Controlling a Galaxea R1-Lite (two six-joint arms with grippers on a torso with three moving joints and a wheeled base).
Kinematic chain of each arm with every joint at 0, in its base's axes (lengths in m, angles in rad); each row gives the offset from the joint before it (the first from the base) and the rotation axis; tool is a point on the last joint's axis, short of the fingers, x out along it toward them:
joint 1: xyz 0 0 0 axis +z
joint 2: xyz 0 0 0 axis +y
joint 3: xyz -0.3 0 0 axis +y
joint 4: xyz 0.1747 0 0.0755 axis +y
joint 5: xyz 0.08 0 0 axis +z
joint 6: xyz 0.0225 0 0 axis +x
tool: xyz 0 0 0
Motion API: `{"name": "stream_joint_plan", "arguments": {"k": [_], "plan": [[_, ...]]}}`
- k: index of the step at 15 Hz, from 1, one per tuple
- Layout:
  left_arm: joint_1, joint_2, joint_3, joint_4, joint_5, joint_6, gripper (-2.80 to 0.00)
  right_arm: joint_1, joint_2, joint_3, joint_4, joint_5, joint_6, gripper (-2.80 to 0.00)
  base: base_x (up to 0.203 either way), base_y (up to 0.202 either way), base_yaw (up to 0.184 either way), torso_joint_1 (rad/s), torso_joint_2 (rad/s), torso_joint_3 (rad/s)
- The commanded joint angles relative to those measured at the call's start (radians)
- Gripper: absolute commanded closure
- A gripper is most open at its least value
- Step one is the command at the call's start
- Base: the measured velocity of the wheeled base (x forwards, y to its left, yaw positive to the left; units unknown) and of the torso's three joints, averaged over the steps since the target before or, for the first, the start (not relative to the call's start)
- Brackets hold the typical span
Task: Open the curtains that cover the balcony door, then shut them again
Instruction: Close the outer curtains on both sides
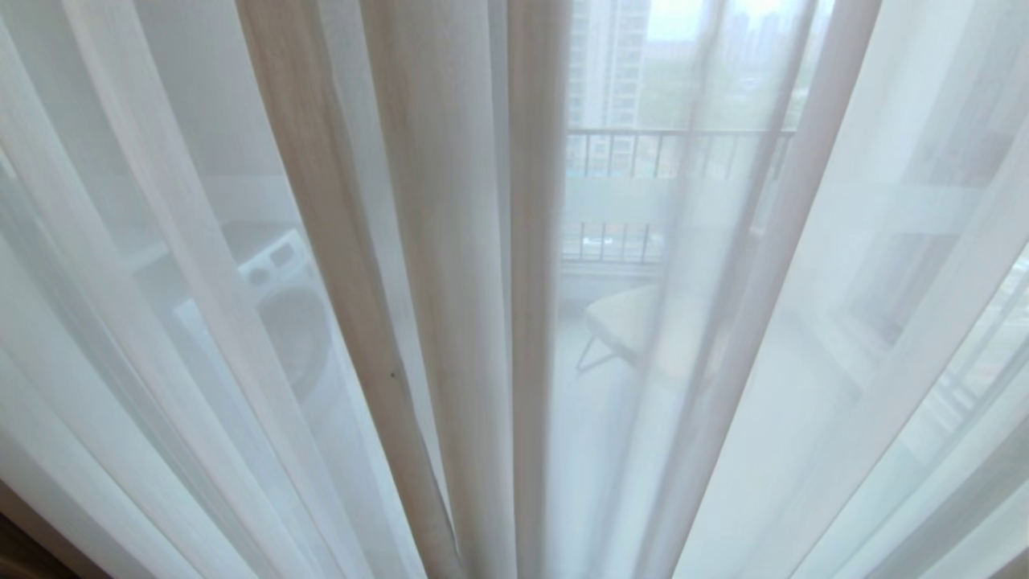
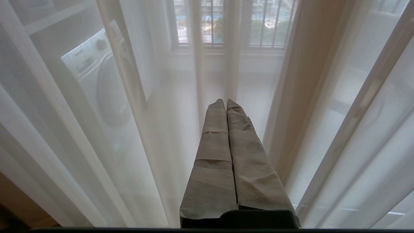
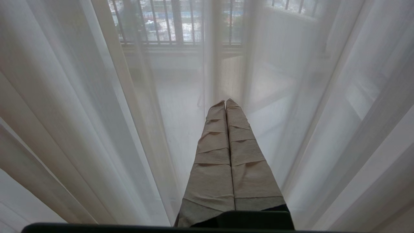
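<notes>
- From the head view I see only the curtains (image 1: 450,265): white sheer folds filling the frame from side to side, with two beige pleats running down the middle. Neither arm shows there.
- Through the sheer, the head view gives me a balcony railing (image 1: 675,153) with tower blocks beyond it, a pale chair (image 1: 627,322) on the balcony floor, and a white washing machine (image 1: 281,297) on the left.
- The left wrist view picks up the same washing machine (image 2: 97,81) much nearer, plus a barred window (image 2: 226,26) straight ahead; the chair does not show in it.
- The right wrist view shows railing bars (image 3: 168,22) and bare pale floor (image 3: 181,106) behind the fabric (no washing machine from this side).
- I cannot make out the balcony door's frame or handle through the cloth in any view.
- Edges: a beige fold (image 2: 310,81) hangs just beside the left gripper's tips, and slanting sheer folds stand on either side of both grippers.
- The left gripper (image 2: 225,103) is fully closed, its two tape-wrapped fingers (image 2: 213,149) pressed together, holding nothing; its tips are near the sheer, contact unclear.
- The right gripper (image 3: 225,103) is likewise closed and empty, wrapped fingers (image 3: 249,161) side by side, pointing at the sheer.
</notes>
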Motion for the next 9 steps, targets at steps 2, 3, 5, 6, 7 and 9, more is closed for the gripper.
{"name": "stream_joint_plan", "arguments": {"k": [2,3,5,6,7,9], "plan": [[0.0,-0.003,0.0,0.0,-0.001,0.0,0.0,0.0,0.0,0.0,0.0,0.0,0.0,0.0,0.0,0.0,0.0,0.0,0.0,0.0],[0.0,-0.003,0.0,0.0,0.0,0.0,0.0,0.0,0.0,0.0,0.0,0.0,0.0,0.0,0.0,0.0,0.0,0.0,0.0,0.0],[0.0,-0.003,-0.001,0.0,0.0,0.0,0.0,0.0,0.0,0.0,0.0,0.0,0.0,0.0,0.0,0.0,0.0,0.0,0.0,0.0],[0.0,-0.003,-0.001,-0.002,-0.003,-0.001,0.0,0.0,0.0,0.0,0.0,0.0,0.0,0.0,0.0,0.0,0.0,0.0,0.0,0.0],[0.0,-0.003,0.0,-0.001,-0.003,-0.002,0.0,0.0,0.0,0.0,0.0,0.0,0.0,0.0,0.0,0.0,0.0,0.0,0.0,0.0],[0.0,-0.003,0.0,-0.002,-0.004,-0.002,0.0,0.0,0.0,0.0,0.0,0.0,0.0,0.0,0.0,0.0,0.0,0.0,0.0,0.0]]}}
